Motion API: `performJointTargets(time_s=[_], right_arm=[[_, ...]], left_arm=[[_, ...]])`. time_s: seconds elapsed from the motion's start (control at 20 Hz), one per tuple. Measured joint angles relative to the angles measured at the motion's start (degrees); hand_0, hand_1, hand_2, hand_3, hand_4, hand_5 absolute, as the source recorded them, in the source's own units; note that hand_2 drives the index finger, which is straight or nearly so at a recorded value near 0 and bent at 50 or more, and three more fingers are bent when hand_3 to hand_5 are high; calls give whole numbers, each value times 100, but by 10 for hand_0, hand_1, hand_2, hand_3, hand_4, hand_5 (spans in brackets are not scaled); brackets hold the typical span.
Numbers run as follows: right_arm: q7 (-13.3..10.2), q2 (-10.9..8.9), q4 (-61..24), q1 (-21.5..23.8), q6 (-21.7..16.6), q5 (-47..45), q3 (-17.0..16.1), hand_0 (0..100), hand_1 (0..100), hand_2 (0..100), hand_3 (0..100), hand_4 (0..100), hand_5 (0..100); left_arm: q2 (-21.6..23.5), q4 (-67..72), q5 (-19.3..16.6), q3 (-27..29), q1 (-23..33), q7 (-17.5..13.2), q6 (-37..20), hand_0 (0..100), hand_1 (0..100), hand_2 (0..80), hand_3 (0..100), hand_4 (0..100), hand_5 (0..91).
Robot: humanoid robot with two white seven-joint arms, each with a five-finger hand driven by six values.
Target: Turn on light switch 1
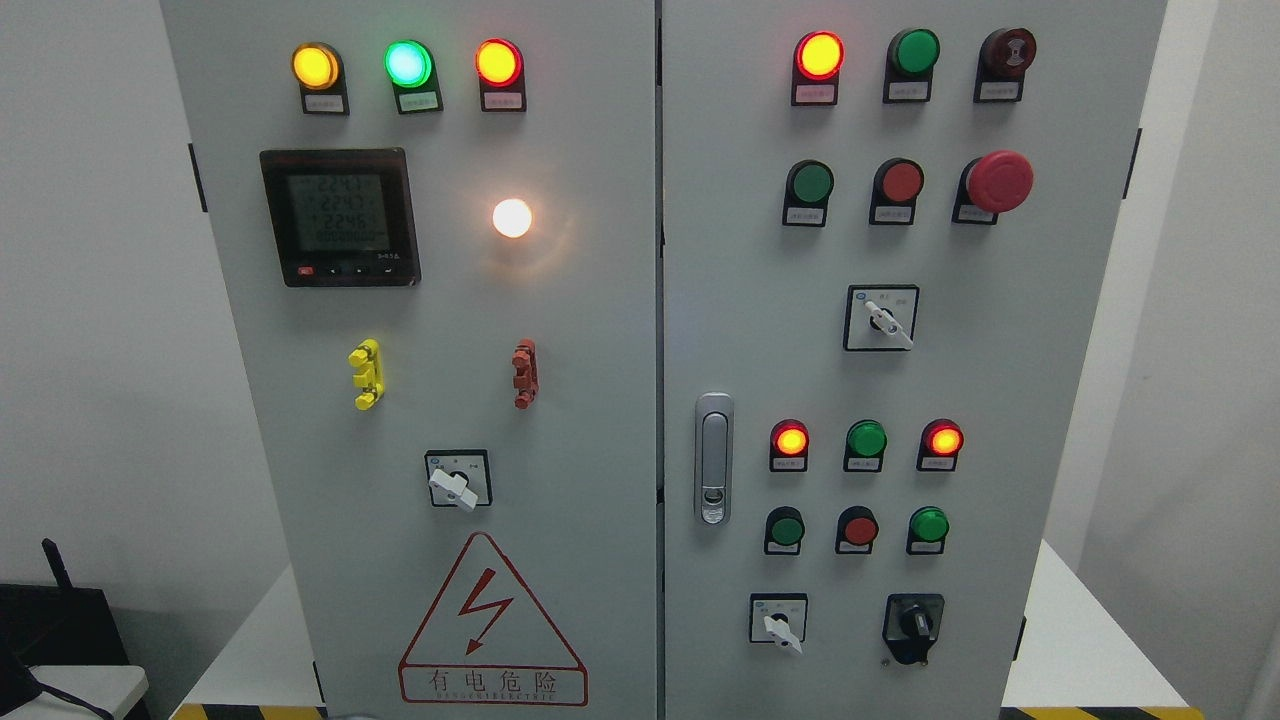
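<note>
Hands: though the grey metal control cabinet (pixel 600 330) fills the frame, neither robot hand shows, so finger state cannot be told.
Switch: which white-handled rotary selector (pixel 457 487) is switch 1 is unclear; lower centre-left.

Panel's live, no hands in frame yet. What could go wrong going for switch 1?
1. Wrong control: four similar rotary switches, e.g. left door and right door; the small labels are unreadable, so "switch 1" is ambiguous.
2. The protruding red mushroom button could get bumped by an arm reaching nearby.
3. The round white lamp glares, which could hamper vision.
</note>
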Motion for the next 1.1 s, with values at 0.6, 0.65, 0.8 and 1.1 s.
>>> performJointTargets(time_s=[0.6, 0.65, 0.8, 1.1], right_arm=[[0, 0, 0, 0, 0, 0, 0, 120, 389, 0, 0, 0, 0], [0, 0, 0, 0, 0, 0, 0, 120, 389, 0, 0, 0, 0], [0, 0, 0, 0, 0, 0, 0, 120, 389, 0, 0, 0, 0], [0, 0, 0, 0, 0, 0, 0, 120, 389, 0, 0, 0, 0]], left_arm=[[242, 3400, 767, 1826, 794, -1252, -2132, 422, 0, 57, 388, 520, 413], [252, 3723, 832, 1913, 810, -1331, -2141, 447, 0, 23, 353, 489, 387], [281, 4809, 962, 2142, 842, -1754, -2151, 454, 0, 0, 295, 434, 327], [317, 6533, 1058, 2282, 850, -2571, -1063, 485, 0, 0, 70, 216, 156]])
